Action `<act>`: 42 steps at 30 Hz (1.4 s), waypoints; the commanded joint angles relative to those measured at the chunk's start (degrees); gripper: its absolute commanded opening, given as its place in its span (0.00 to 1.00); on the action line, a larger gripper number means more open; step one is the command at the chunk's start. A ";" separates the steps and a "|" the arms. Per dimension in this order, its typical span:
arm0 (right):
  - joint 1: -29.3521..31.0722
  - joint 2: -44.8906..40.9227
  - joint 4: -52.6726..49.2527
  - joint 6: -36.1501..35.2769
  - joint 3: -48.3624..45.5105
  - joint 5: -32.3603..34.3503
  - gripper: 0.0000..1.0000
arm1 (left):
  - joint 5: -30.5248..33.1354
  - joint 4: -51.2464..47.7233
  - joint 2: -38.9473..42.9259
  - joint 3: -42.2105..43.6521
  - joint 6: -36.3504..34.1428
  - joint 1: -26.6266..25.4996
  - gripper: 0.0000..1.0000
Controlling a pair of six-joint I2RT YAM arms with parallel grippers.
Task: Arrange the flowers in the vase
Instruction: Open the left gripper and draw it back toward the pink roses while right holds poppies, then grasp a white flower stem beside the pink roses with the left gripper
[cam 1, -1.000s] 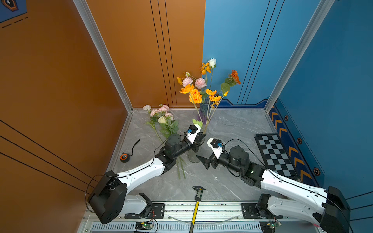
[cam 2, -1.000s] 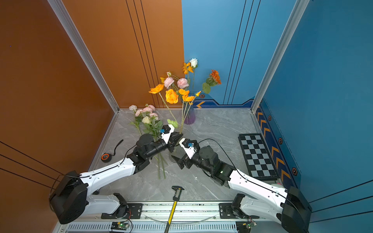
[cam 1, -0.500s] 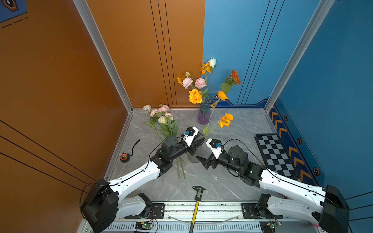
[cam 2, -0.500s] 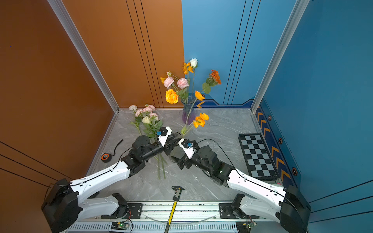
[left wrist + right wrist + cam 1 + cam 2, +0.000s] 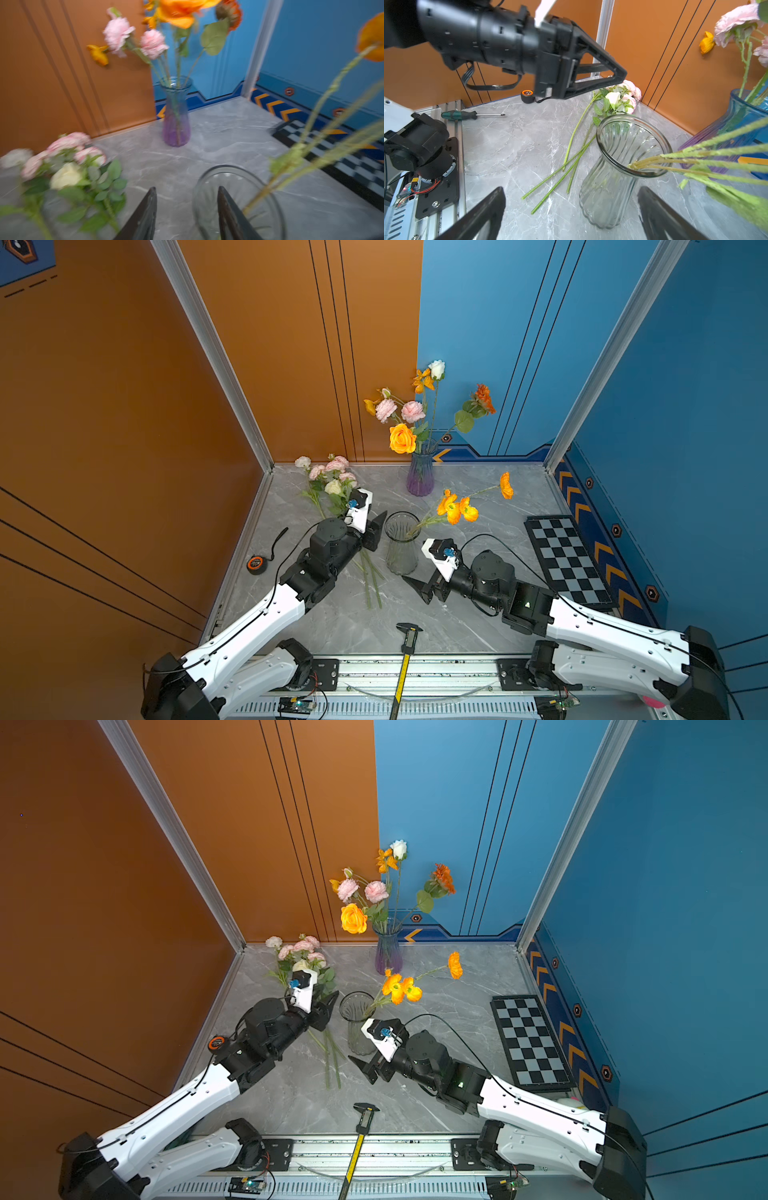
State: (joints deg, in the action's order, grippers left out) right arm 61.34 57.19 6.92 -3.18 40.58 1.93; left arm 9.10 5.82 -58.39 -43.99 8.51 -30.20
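Over the grey tabletop [image 5: 345,630], in both top views, you have a clear vase [image 5: 401,543] standing near the middle with a spray of orange poppies [image 5: 457,508] already in it, their stems leaning out over the rim toward the checkerboard [image 5: 567,560]. A purple vase [image 5: 420,475] by the back wall holds a mixed bunch [image 5: 411,414]. The loose flowers [image 5: 332,485], pink and cream, lie flat near the left wall, with their stems running under your left arm. The left pincer [image 5: 379,524] sits just beside the clear vase's rim on that side, and the right pincer [image 5: 419,589] hangs nearly as high, close to the vase. A tape measure [image 5: 254,563] and a caliper [image 5: 409,639] lie well apart from all this. Through the left wrist camera, which is blurred, the left pincer's fingers [image 5: 145,216] stand parted and grasp nothing, with the clear vase's rim partly behind one of them. Through the right wrist camera the right pincer is spread wide and empty, with the clear vase ahead of it. Bare stems lie on the tabletop beside the vase, and a screwdriver [image 5: 458,115] lies farther off. I read this as the pause between placements: one spray is in, and the lying bunch comes next. As I judge it, your next move calls for swinging the left pincer over those stems and closing on one low down. Then lift it until the stem's end clears the rim and feed it into the vase. Mind the poppies: leaning that far, they could tip the vase if knocked.
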 commanded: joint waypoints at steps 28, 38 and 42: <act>6.38 19.81 1.09 2.21 12.79 5.27 1.00 | -16.69 -5.98 -42.65 -12.10 26.20 30.09 0.40; 5.17 20.07 1.44 1.77 12.77 4.04 1.00 | -15.89 -5.90 -45.50 -12.59 26.52 29.85 0.28; 4.76 20.05 1.28 1.52 12.68 3.61 1.00 | -15.45 -5.96 -45.41 -12.48 26.52 29.93 0.21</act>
State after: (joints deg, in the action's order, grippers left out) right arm 66.46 77.06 7.66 -1.52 52.03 6.24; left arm -6.50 -0.16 -103.59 -55.31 35.05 -0.43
